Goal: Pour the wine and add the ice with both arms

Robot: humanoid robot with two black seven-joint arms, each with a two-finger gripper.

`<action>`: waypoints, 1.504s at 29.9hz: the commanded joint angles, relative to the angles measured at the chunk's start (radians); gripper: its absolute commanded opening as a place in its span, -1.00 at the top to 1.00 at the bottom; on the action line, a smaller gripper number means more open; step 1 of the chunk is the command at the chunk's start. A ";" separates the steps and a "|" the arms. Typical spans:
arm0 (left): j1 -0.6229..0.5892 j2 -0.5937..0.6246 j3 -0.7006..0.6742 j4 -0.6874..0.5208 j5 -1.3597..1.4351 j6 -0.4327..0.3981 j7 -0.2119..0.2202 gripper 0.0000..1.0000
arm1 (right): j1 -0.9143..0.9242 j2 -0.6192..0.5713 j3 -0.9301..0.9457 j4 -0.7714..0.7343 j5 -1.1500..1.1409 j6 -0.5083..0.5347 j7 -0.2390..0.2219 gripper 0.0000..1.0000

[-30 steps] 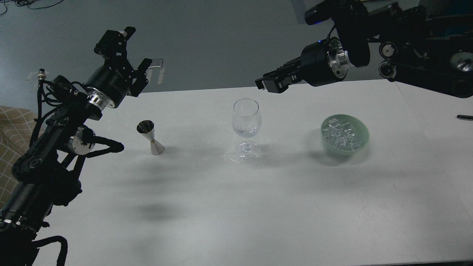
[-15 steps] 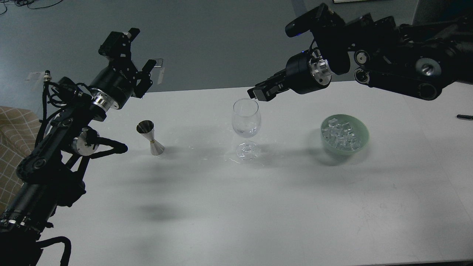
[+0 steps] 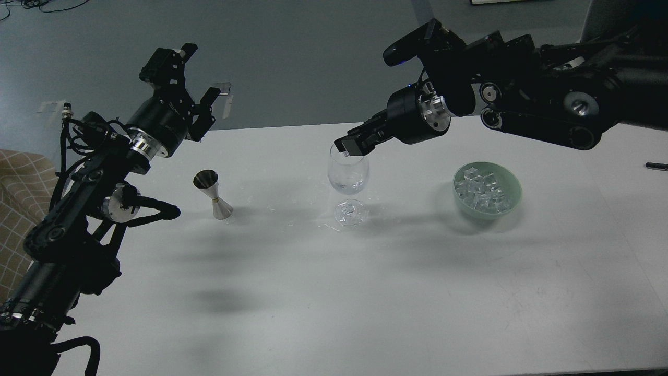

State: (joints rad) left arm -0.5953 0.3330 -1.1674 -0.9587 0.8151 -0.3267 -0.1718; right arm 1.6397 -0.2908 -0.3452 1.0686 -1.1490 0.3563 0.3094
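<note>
A clear stemmed glass (image 3: 348,172) stands mid-table with a little clear wine (image 3: 346,186) in its bowl. My right gripper (image 3: 345,148) hangs right over the glass rim, fingers close together, with a small clear ice cube at their tips. More ice (image 3: 481,190) is heaped in a pale green bowl (image 3: 515,184) to the right of the glass. A metal jigger (image 3: 213,195) stands upright to the left of the glass. My left gripper (image 3: 207,70) is open and empty, raised above and behind the jigger.
The white table (image 3: 334,292) carries a few wet spots around the glass foot (image 3: 348,214). A dark pen (image 3: 656,166) lies at the right edge. A tan checked cloth (image 3: 15,183) is off the table's left side.
My right arm has swung left and down, bringing its gripper from above and to the right of the glass to over the rim. My left gripper has hardly moved.
</note>
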 commanded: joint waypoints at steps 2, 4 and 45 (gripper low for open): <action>0.000 0.001 0.000 0.000 -0.001 0.000 0.000 -0.95 | 0.000 0.004 0.000 -0.004 0.000 -0.004 -0.001 0.08; 0.000 0.001 0.000 0.000 -0.001 0.000 0.000 -0.95 | 0.000 0.004 0.000 -0.006 0.000 -0.004 -0.001 0.07; -0.153 0.029 -0.002 0.265 -0.160 -0.162 0.005 -0.95 | -0.630 0.063 0.928 -0.558 0.916 0.130 0.179 -1.00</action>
State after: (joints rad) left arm -0.7341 0.3643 -1.1702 -0.7177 0.6651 -0.4887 -0.1740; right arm 1.0105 -0.2808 0.5608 0.5770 -0.2538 0.4461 0.4876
